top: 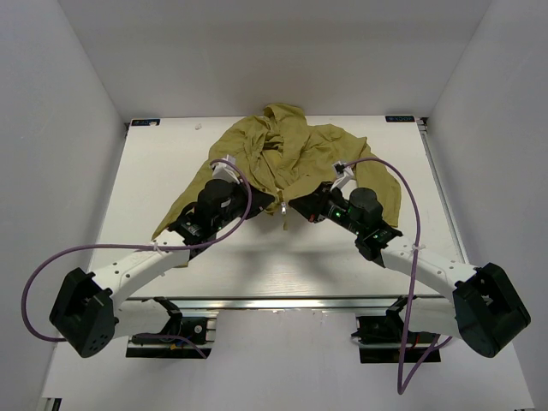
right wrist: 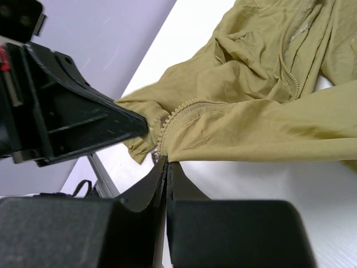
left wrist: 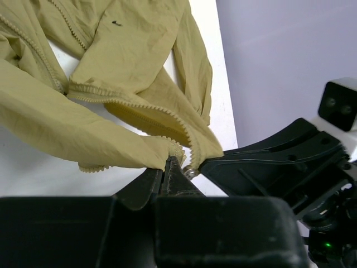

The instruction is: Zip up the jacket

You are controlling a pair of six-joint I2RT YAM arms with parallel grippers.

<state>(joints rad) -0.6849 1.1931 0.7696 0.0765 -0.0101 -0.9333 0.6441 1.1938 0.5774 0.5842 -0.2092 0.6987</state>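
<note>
A large olive-yellow thin fabric jacket (top: pixel 291 154) lies crumpled on the far middle of the white table (top: pixel 154 171). Its hood is bunched toward the back wall and one long sleeve trails out to the left.

Both arms reach the jacket's near edge, where the two front panels meet. The left gripper (left wrist: pixel 169 163) has its black fingers pressed together on a gathered fold of the jacket's hem. The right gripper (right wrist: pixel 166 164) pinches the opposite panel just below the pale zipper teeth (right wrist: pixel 187 106). The two grippers sit just beside each other.

A small metal zipper slider (left wrist: pixel 191 172) shows between them, at the bottom end of the zipper line. Above it the zipper stands apart, its two toothed edges curving away from each other.

In each wrist view the other gripper's black body crowds the jacket's hem and hides part of the fabric behind it. Purple cables (top: pixel 411 223) loop from the arms on either side of the jacket. A silver metal rail (top: pixel 282 304) runs across the table on the near side of the jacket.
</note>
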